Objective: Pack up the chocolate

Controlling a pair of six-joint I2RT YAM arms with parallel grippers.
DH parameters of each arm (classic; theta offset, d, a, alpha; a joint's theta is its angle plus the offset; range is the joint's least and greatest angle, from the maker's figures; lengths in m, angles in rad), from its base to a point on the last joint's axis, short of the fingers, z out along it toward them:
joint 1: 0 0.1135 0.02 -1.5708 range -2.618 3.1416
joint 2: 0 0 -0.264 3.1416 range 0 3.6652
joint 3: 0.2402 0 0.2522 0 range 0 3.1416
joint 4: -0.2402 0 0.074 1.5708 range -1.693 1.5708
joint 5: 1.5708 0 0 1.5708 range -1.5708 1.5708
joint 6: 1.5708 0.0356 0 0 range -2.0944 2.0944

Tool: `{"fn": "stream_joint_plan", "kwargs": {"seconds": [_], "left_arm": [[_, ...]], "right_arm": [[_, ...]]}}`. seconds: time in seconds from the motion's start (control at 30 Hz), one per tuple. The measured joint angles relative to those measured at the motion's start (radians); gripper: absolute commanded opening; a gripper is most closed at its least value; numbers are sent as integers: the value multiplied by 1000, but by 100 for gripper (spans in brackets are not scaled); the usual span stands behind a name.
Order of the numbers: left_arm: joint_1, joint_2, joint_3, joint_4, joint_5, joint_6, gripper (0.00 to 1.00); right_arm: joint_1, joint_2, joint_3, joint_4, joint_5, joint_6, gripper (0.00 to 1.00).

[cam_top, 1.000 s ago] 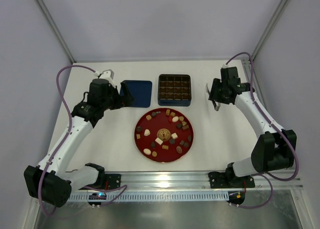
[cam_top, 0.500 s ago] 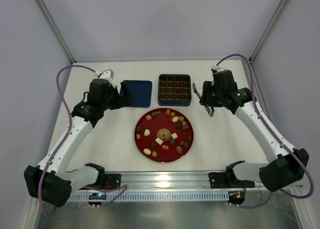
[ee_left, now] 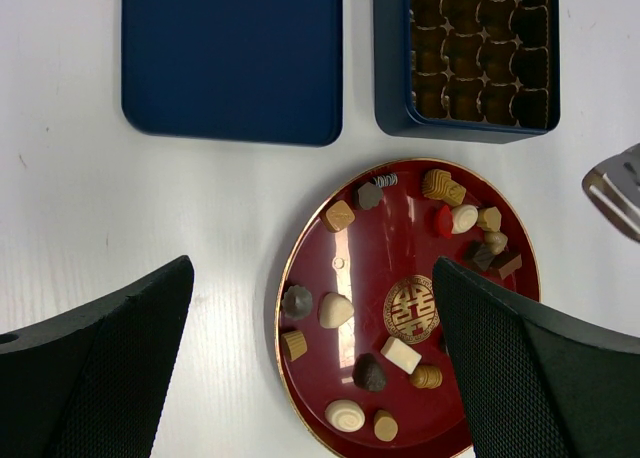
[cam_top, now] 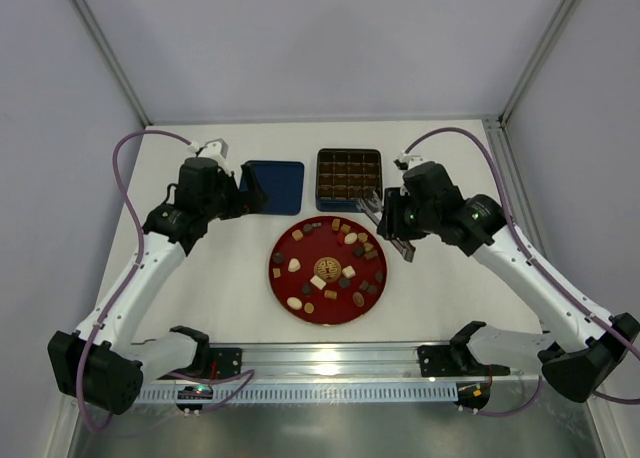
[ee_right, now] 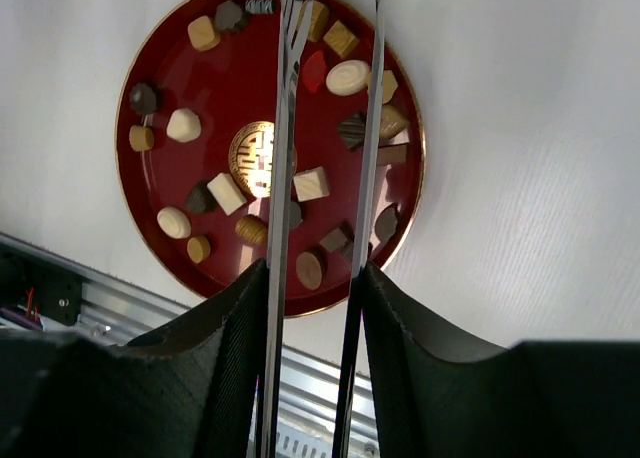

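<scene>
Several chocolates (cam_top: 318,281), dark, light brown and cream, lie on the round red plate (cam_top: 272,268). They also show in the left wrist view (ee_left: 336,310) and the right wrist view (ee_right: 311,183). My right gripper (cam_top: 398,221) is shut on metal tongs (cam_top: 376,204), whose tips hang at the tin's near right corner. The two tong arms (ee_right: 283,128) run between my right fingers (ee_right: 235,318). My left gripper (cam_top: 245,193) is open and empty, near the blue lid (cam_top: 272,186). The dark-blue tin (cam_top: 349,179) with its gridded insert stands behind the plate.
The lid (ee_left: 232,56) lies flat to the left of the tin (ee_left: 390,68). The plate (ee_left: 285,278) sits near the table's middle. The tongs' end (ee_left: 615,183) shows at the right of the left wrist view. A metal rail (cam_top: 330,363) runs along the near edge.
My right arm has swung left from beside the tin, carrying the tongs to the tin's near right corner. The left arm has not moved.
</scene>
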Motion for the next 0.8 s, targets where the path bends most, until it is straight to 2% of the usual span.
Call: {"fn": "stream_joint_plan", "kwargs": {"seconds": [0.4,0.8], "left_arm": [[0,11,0,0,0,0,100],[0,11,0,0,0,-1,100]], "right_arm": [[259,-20,-105,-60,15,106,42],[311,-20,-168,-70,37,136,43]]}}
